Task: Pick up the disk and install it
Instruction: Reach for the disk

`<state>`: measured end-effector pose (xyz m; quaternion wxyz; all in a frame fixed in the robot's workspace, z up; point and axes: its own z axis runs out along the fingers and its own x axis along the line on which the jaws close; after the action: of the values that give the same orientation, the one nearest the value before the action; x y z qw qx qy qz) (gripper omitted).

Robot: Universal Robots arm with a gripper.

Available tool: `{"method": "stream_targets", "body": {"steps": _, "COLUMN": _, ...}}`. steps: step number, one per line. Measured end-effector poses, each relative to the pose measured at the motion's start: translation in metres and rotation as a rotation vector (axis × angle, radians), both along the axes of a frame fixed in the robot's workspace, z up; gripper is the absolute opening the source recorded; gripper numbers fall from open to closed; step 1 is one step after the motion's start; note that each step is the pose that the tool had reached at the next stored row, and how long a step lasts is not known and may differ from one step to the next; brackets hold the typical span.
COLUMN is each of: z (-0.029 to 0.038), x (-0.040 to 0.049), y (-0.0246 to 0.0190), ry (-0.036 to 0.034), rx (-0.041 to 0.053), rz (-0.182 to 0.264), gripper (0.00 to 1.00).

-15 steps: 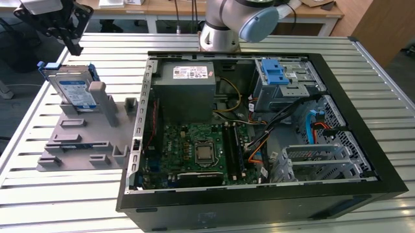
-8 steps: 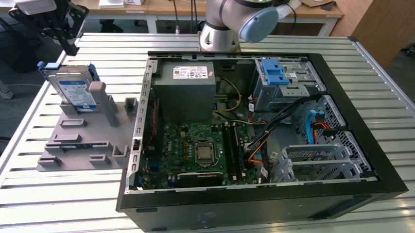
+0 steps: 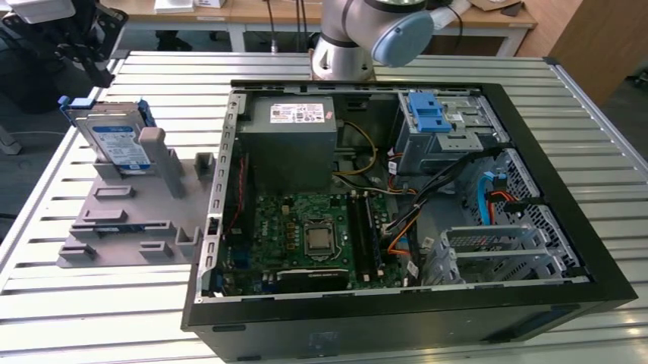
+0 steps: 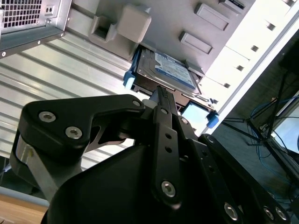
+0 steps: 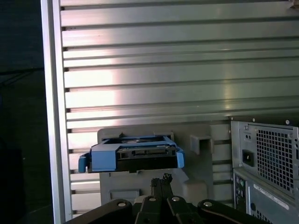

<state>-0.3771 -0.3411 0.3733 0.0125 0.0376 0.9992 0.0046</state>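
Gripper (image 5: 161, 180): hung at the far end of the exterior view's left, above the slatted table (image 3: 61, 318). The jaws were together with nothing between them (in both wrist views the tips met short of the disk, not touching it).

Disk (image 3: 114, 142): stood on edge in the grey holder, well to the left of the computer case in the exterior view. It had a silver body, a white-and-blue label and a blue carrier bracket around it. It was not held.

Grey holder (image 3: 132, 220): lay flat on the table, just beside the case's left wall. It had several posts and slots, and the disk sat at its far end.

Computer case (image 3: 405, 322): lay open on its side, from the middle to the exterior view's right.

Power supply (image 3: 294, 136): large grey box with a white sticker, in the far left corner inside the case.

Motherboard (image 3: 314, 231): green board, nearer than the power supply.

Blue latch (image 3: 430, 114): sat on the metal cage at the far right inside the case.
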Motion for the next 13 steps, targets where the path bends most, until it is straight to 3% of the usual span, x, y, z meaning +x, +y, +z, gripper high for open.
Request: {"method": "stream_targets", "body": {"steps": 13, "z": -0.0014, "x": -0.0124, "y": 0.0006, "ry": -0.0001, "rx": 0.0, "rz": 0.0, "gripper": 0.11}}
